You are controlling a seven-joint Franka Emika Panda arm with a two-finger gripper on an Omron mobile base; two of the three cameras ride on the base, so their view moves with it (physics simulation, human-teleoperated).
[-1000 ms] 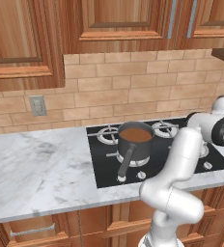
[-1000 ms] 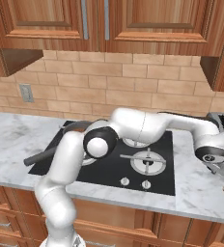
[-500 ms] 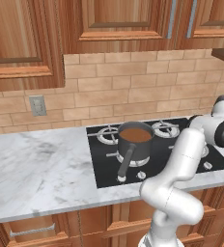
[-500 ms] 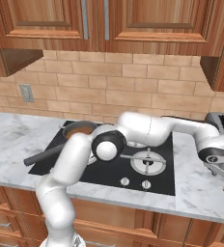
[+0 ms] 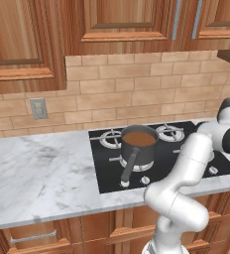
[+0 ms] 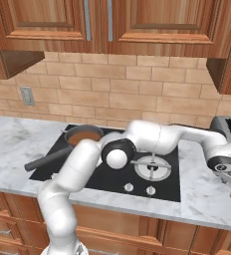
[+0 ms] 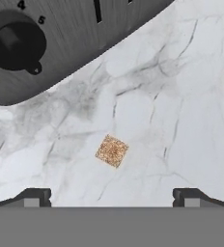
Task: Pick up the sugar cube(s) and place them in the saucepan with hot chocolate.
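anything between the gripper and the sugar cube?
No. In the hand view, just bare marble counter between the open gripper and the sugar cube; the toaster sits beyond the cube.

Home kitchen, rendered. Gas hob [image 5: 161,154] mid-frame in marble counter [image 5: 42,173]; brick splashback [image 5: 137,94], wood cabinets [image 5: 122,22] up top. Toaster [image 6: 227,130] at right edge.

Bare marble counter [image 7: 181,96] surrounds the sugar cube [image 7: 112,150]; the toaster [image 7: 61,38] stands near on one side.
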